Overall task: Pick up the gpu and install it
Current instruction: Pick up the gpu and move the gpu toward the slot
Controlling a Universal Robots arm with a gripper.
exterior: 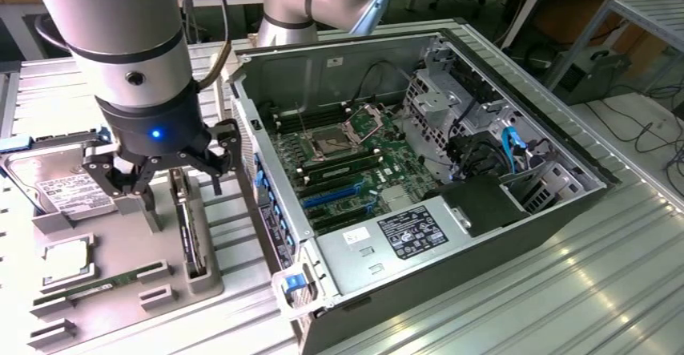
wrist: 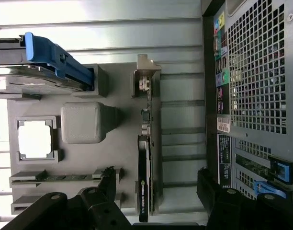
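Gpu point(wrist: 145, 191): stands on edge in a slot along the edge of the grey tray point(exterior: 107, 307) nearest the computer case point(wrist: 261, 72), below the gripper point(exterior: 176, 193), with fingers point(wrist: 211, 191) spread wide to either side, holding nothing.

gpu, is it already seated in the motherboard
No, the gpu stands on edge in the gray holder, outside the computer case.
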